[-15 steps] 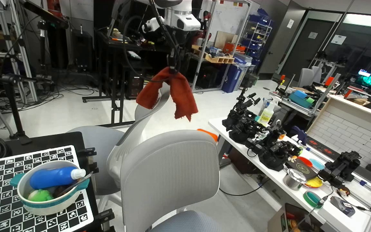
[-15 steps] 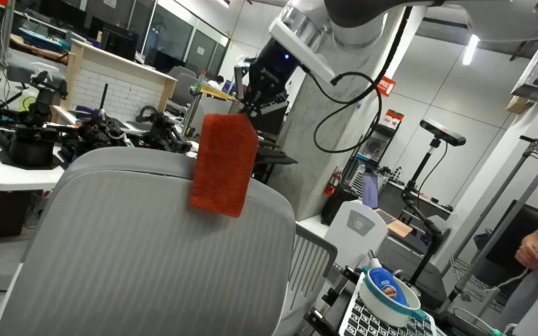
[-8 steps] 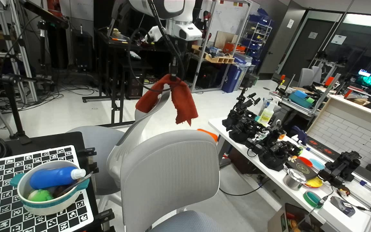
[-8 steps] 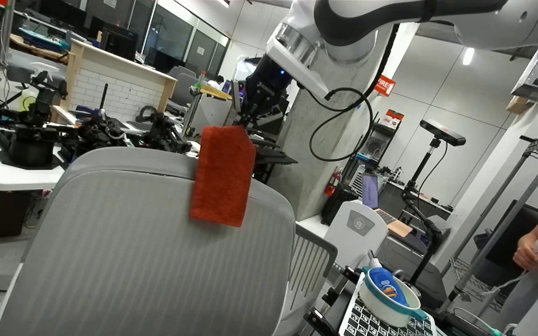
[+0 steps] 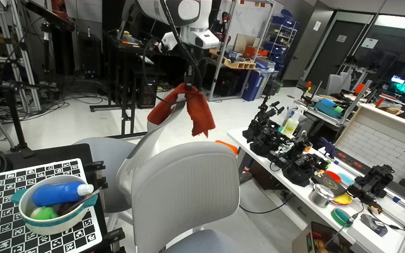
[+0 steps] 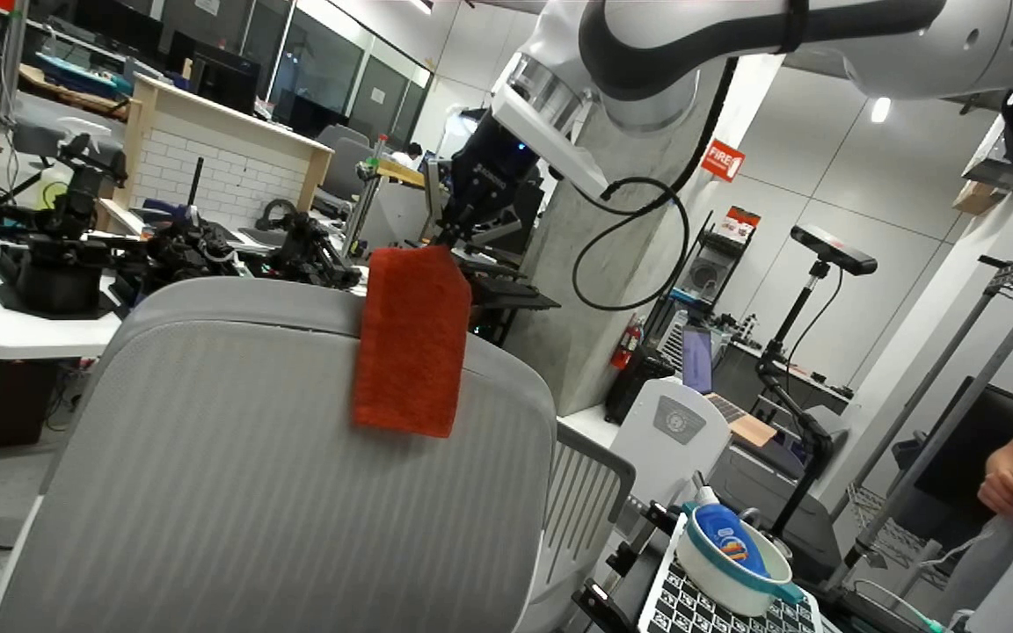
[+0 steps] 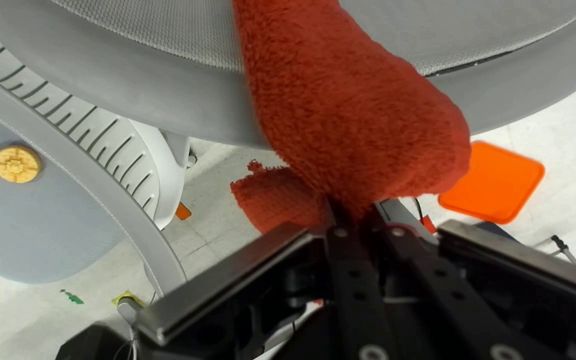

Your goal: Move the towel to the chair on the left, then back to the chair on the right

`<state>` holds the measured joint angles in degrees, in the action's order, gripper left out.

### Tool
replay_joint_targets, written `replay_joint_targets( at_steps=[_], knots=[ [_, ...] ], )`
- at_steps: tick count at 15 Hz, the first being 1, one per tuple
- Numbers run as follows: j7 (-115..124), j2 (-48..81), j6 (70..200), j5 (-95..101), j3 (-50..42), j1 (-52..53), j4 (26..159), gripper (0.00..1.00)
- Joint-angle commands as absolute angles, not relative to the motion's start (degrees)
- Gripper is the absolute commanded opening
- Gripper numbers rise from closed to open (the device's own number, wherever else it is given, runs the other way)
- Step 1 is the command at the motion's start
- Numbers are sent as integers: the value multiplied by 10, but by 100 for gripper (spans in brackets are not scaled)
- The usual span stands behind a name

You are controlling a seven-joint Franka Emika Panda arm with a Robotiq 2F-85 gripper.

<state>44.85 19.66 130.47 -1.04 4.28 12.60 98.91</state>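
Note:
The red towel [image 5: 200, 114] hangs folded from my gripper [image 5: 188, 86], with one half on each side of an edge-on grey chair back [image 5: 155, 130]. In an exterior view the towel [image 6: 414, 347] hangs in front of a large grey chair back [image 6: 295, 475], its top a little above the back's upper edge. My gripper [image 6: 447, 239] is shut on the towel's top fold. In the wrist view the towel [image 7: 353, 115] covers the fingertips of my gripper [image 7: 355, 212]. Whether the towel rests on the chair is unclear. Another grey chair [image 5: 185, 186] stands nearer the camera.
A white table [image 5: 294, 189] with black robot arms stands beside the chairs. A pot [image 5: 53, 226] with a blue bottle sits on a patterned board [image 5: 2, 211] across from it. A slatted chair [image 7: 93, 135] shows in the wrist view. A cable [image 6: 577, 272] loops from my arm.
My gripper has moved down with the towel, so the towel hangs lower over the chair back. The motion is smaller in the last half second, with a slight leftward shift in an exterior view.

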Motion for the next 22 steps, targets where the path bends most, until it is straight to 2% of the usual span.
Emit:
replay_joint_targets(
  at_steps=[1,3,4,5,6,14,22],
  knots=[
    [446,190,1321,-11,44,134,1000,2],
    [447,190,1322,-10,44,137,1004,2],
    [452,191,1325,-9,43,139,1007,32],
    [453,191,1325,-9,43,140,1009,33],
    [455,190,1327,-8,42,141,1013,39],
    [458,171,1346,-12,44,143,1036,98],
    [463,169,1346,-11,46,144,1033,100]
  ],
)
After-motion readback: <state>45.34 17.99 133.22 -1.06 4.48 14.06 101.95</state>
